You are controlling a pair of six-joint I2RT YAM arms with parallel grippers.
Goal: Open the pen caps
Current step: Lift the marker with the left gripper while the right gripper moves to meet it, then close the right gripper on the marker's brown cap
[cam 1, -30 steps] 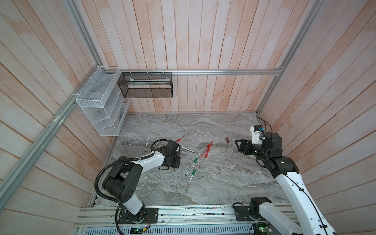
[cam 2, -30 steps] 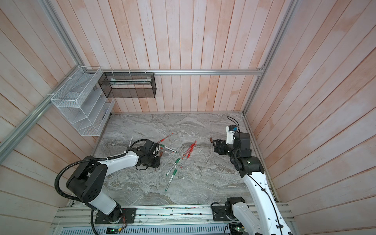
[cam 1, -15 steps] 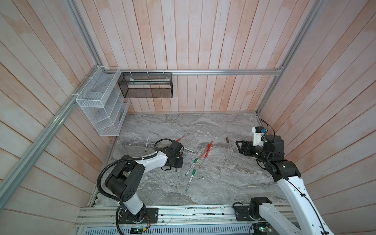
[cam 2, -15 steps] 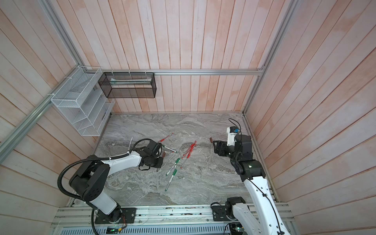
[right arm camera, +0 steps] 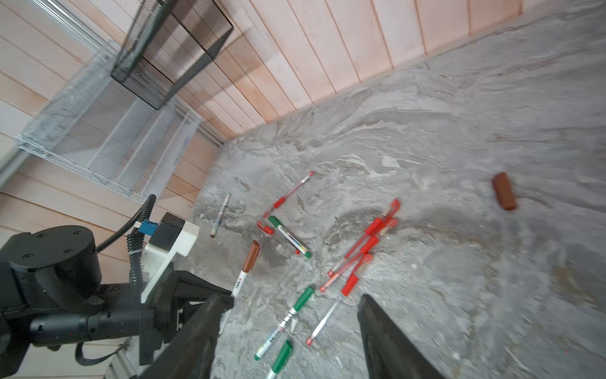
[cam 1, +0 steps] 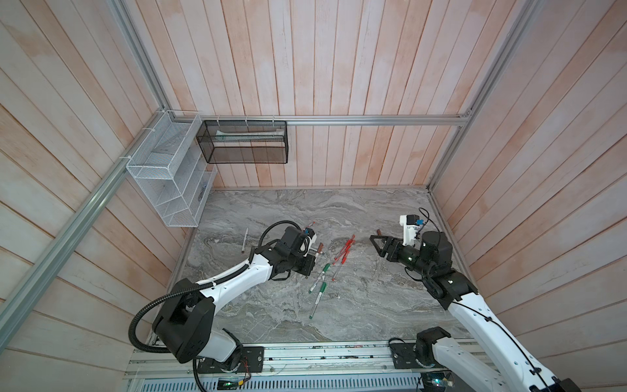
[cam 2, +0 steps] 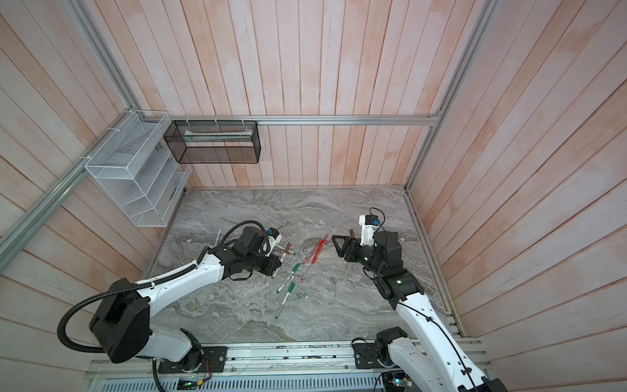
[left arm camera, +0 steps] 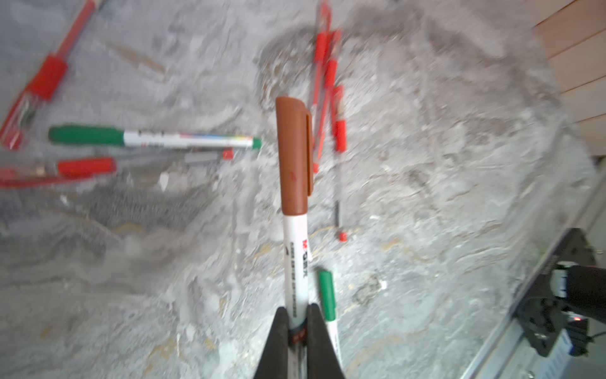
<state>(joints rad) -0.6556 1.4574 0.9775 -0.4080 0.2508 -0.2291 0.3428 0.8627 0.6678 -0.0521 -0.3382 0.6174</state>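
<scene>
Left of the table's [cam 1: 373, 210] middle, the left gripper [left arm camera: 297, 315] clamps a white marker [left arm camera: 295, 249], brown cap [left arm camera: 292, 154] on; toward the right edge, the right gripper [right arm camera: 293, 298] hangs open, empty.

Robot lab: aluminium rail [cam 1: 373, 120], plank walls [cam 1: 305, 61]

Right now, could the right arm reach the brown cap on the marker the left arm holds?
Probably yes. The chunky brown plastic cap juts clear of the left end effector gripping its white marker, and the right end effector is open, nothing raised between.
</scene>
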